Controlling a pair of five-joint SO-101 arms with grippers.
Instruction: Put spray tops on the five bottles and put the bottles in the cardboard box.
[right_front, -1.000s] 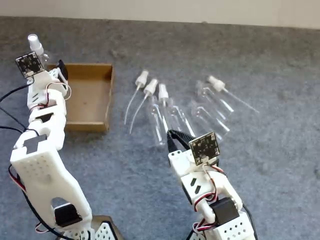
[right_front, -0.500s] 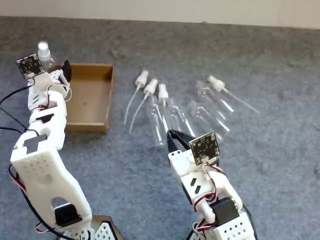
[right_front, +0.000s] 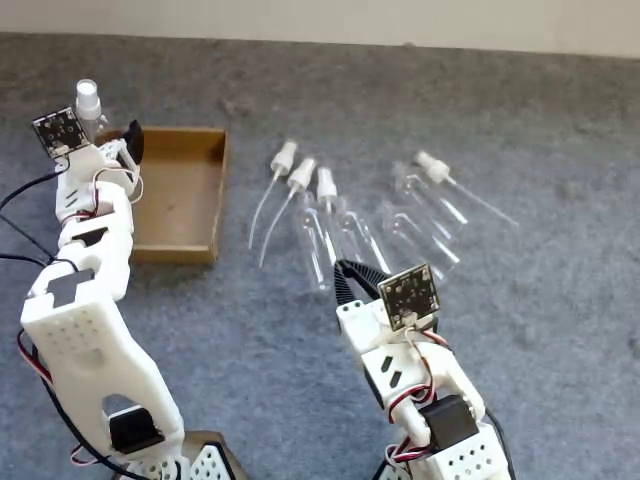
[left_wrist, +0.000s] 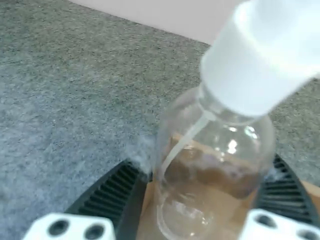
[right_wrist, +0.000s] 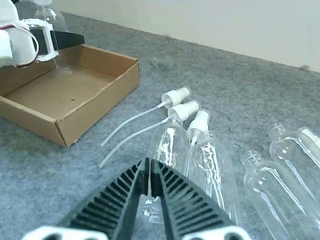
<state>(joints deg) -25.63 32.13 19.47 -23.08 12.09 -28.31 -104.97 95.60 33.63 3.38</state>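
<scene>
Left, we are holding a bottle (left_wrist: 215, 150) in our left tool (left_wrist: 200, 192), pinched across its clear body above the 11 o'clock corner of the box (right_front: 175, 200). Our right tool (right_wrist: 150, 185) is sitting closed and empty, with loose bottles (right_wrist: 215, 165) lying at its 12 o'clock. We are judging the bottle light, slick and easily squashed: a gentle mid-body grip suits it, never the top (left_wrist: 265, 55).

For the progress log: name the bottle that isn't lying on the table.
The bottle clamped in the left gripper, held upright above the cardboard box; the other bottles lie on their sides on the table.
</scene>
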